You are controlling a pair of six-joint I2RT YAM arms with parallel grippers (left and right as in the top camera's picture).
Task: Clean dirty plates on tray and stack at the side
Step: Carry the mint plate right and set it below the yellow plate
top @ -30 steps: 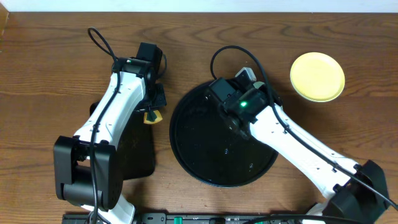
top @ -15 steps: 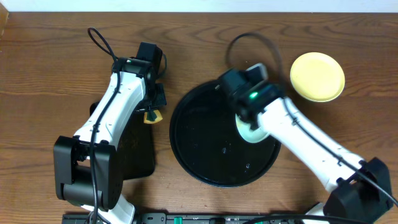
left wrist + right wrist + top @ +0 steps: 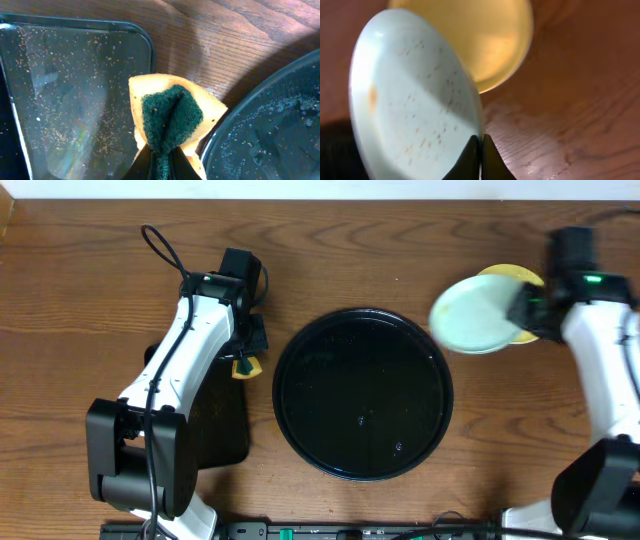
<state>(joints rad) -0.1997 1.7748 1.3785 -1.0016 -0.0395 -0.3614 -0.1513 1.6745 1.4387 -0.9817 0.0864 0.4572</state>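
The large round black tray lies at the table's middle with no plates on it. My right gripper is shut on the rim of a pale mint-blue plate and holds it in the air, tilted, right of the tray. In the right wrist view the plate shows faint brown specks. A pale yellow plate lies on the table beneath it, mostly covered; it also shows in the right wrist view. My left gripper is shut on a yellow sponge with a green pad, left of the tray. No third plate is in view.
A smaller black rectangular tray lies under the left arm, beside the round tray's left rim. It also shows in the overhead view. Bare wooden table surrounds the trays. The table's far edge meets a white wall.
My right gripper has lifted the mint-blue plate off the tray and carried it right, over the yellow plate. The left arm has not moved.
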